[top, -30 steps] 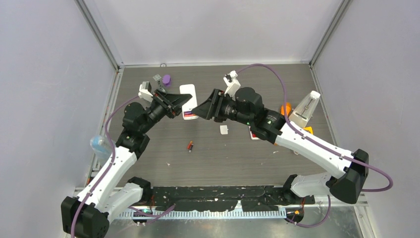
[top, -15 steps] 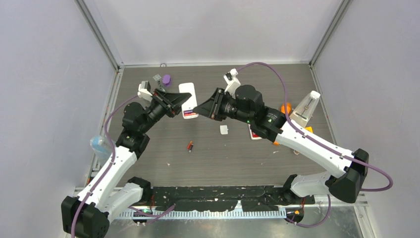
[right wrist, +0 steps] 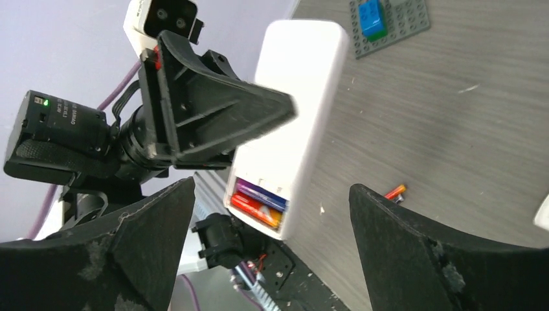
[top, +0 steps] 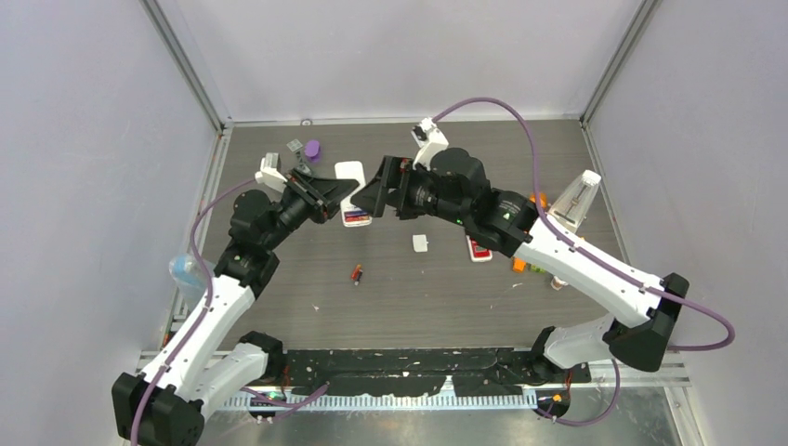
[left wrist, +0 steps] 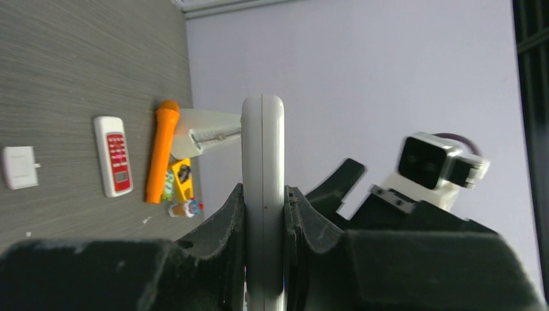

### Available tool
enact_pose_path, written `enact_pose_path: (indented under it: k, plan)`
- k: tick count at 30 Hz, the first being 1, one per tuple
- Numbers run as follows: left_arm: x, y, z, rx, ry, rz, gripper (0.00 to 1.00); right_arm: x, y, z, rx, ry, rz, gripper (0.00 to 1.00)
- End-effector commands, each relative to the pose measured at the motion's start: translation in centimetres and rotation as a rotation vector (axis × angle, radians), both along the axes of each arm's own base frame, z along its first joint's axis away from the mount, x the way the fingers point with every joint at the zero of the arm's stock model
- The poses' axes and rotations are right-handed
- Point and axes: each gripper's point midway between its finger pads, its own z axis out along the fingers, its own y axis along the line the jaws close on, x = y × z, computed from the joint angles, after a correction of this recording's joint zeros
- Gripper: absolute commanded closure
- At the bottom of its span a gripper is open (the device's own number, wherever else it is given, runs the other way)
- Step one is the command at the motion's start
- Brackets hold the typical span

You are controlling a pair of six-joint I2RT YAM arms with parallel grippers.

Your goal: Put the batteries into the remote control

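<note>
Left jaws: closed on the white remote, one finger pressed to each broad face; in the top view they come at it from 9 o'clock.
Right jaws: spread wide with nothing in them, at 3 o'clock of the remote in the top view.
Remote relative to right jaws: in the right wrist view its battery end sits in the gap between the two fingers, nearer the left one and touching neither.
Batteries in remote: a purple one and an orange-red one lie side by side in the open bay at the remote's near end.
Loose battery: orange-red, alone on the worktop at 6 o'clock of the remote, well apart from both jaws.
Second remote: white and red, flat on the worktop under the right arm.
Small white piece: on the worktop at 4 o'clock of the held remote.
</note>
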Motion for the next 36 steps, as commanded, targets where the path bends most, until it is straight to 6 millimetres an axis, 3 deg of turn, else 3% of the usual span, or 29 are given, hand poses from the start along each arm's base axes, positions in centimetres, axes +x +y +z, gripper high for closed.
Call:
enact_pose_path:
  k: [1, 2, 8, 19, 25, 27, 30, 33, 34, 36]
  plan:
    - [-0.3, 1.0, 1.6, 0.104, -0.079, 0.054, 1.00, -0.4, 0.7, 0.8, -0.201, -0.155, 0.006, 0.06]
    - [-0.2, 1.1, 1.5, 0.116, -0.078, 0.059, 1.00, -0.3, 1.0, 1.9, -0.206, -0.181, -0.002, 0.06]
    - [-0.3, 1.2, 0.7, 0.150, -0.066, 0.066, 1.00, -0.5, 3.6, -0.7, -0.414, -0.195, 0.056, 0.05]
    - [-0.3, 1.4, 0.4, 0.168, -0.064, 0.075, 1.00, -0.2, 3.8, -3.4, -0.582, -0.215, 0.025, 0.03]
    - [-0.4, 1.4, 0.4, 0.166, -0.067, 0.072, 1.00, -0.3, 4.1, -4.6, -0.589, -0.189, 0.028, 0.06]
    - [-0.4, 1.4, 0.3, 0.170, -0.070, 0.072, 1.00, -0.4, 4.2, -4.7, -0.575, -0.175, 0.027, 0.14]
    - [-0.5, 1.5, -0.2, 0.175, -0.065, 0.073, 1.00, -0.3, 4.2, -4.7, -0.554, -0.166, 0.019, 0.34]
    - [-0.6, 1.6, -0.7, 0.176, -0.063, 0.076, 0.95, -0.2, 4.0, -4.3, -0.529, -0.163, 0.006, 0.48]
    - [-0.7, 1.7, -0.8, 0.176, -0.065, 0.078, 0.92, -0.2, 4.0, -4.6, -0.526, -0.162, 0.010, 0.54]
    - [-0.8, 1.8, -1.0, 0.185, -0.071, 0.084, 0.75, -0.3, 3.9, -4.8, -0.523, -0.162, 0.015, 0.61]
